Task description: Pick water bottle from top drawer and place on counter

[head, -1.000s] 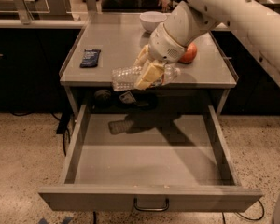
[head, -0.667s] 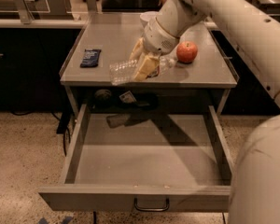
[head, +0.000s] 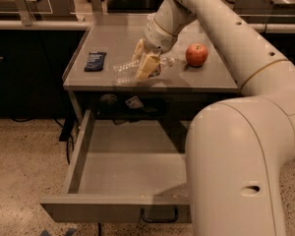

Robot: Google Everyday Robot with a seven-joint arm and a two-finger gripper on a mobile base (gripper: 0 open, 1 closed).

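My gripper (head: 143,63) is shut on the water bottle (head: 126,71), a clear crinkled plastic bottle held lying sideways. It hangs low over the counter (head: 118,38) near its front edge; I cannot tell whether the bottle touches the surface. The bottle's far end pokes out to the right of the fingers, toward the apple. The top drawer (head: 128,166) stands pulled fully open below the counter, with its dark wire handle (head: 159,215) on the front panel. My arm's large segment hides the drawer's right part.
A red apple (head: 196,54) sits on the counter just right of the gripper. A dark blue flat packet (head: 95,61) lies at the counter's left. Dark cabinets flank the counter, and a speckled floor lies below.
My gripper has carried the bottle a little way across the counter, at about the same height. The arm now fills the right foreground.
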